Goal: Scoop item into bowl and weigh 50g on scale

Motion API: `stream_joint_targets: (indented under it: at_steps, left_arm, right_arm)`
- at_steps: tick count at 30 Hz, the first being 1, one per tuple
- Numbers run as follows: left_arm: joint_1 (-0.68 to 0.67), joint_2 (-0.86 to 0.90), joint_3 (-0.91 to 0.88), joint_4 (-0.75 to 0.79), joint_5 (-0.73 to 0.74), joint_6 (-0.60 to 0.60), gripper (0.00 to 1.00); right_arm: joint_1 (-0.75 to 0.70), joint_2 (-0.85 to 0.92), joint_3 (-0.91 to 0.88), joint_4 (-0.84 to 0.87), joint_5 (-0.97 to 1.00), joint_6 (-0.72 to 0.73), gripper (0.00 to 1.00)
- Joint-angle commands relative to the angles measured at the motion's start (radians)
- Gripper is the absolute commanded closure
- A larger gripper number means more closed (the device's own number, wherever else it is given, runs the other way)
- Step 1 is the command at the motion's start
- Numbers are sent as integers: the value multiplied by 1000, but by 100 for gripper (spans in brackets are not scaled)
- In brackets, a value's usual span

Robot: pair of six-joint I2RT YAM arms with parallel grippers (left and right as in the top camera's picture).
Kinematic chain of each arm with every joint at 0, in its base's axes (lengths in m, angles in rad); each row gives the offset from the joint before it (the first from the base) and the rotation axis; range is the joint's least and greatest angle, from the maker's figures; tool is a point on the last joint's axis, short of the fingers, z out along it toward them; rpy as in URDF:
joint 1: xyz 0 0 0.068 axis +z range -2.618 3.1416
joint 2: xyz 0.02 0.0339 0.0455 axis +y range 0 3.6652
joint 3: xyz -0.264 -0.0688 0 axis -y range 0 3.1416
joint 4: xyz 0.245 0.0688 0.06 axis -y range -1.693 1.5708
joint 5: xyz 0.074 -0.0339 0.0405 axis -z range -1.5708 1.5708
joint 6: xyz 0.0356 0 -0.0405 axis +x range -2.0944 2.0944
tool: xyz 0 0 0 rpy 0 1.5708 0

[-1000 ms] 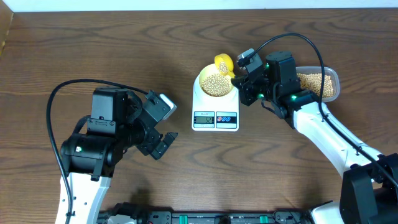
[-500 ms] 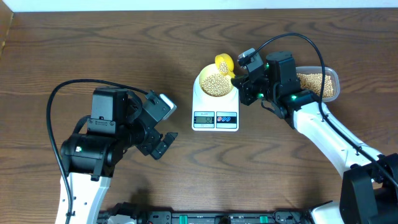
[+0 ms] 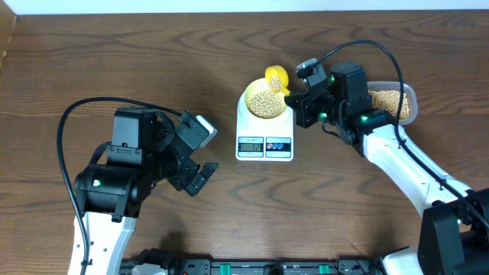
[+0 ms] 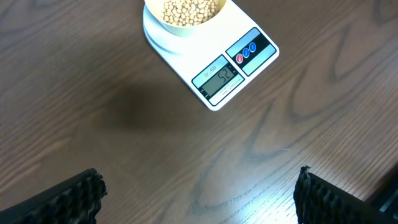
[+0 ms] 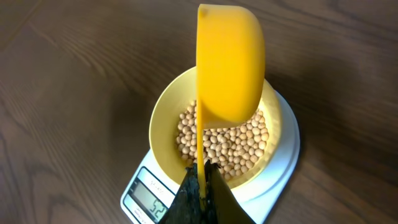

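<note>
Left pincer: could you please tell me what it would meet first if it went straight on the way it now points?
Most likely the bare wooden table between the open left pincer and the scale, though depth is unclear.

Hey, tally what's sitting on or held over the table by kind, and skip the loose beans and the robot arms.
white digital kitchen scale: 1
pale yellow round bowl: 1
yellow plastic measuring spoon: 1
clear plastic tub: 1
Total: 4
</note>
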Motion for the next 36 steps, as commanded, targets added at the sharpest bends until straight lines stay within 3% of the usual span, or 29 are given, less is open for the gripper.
stream_joint_targets:
  at_steps: [1,15,19,29,36]
  left_arm:
    - [5,0,19,1,-2,17,1]
    - [5,0,19,1,-2,18,1]
    - [5,0,19,1,-2,18,1]
    - [5,0,19,1,-2,18,1]
    - [5,0,19,1,-2,18,1]
  right_arm:
    - [-19,0,7,2,-27,60,99]
    - [-17,0,6,-94,-126,68,99]
    - [-27,0,7,-69,-196,131,99]
    - [-208,0,7,33,-684,587,99]
    - [-249,0,7,91,-877,918,99]
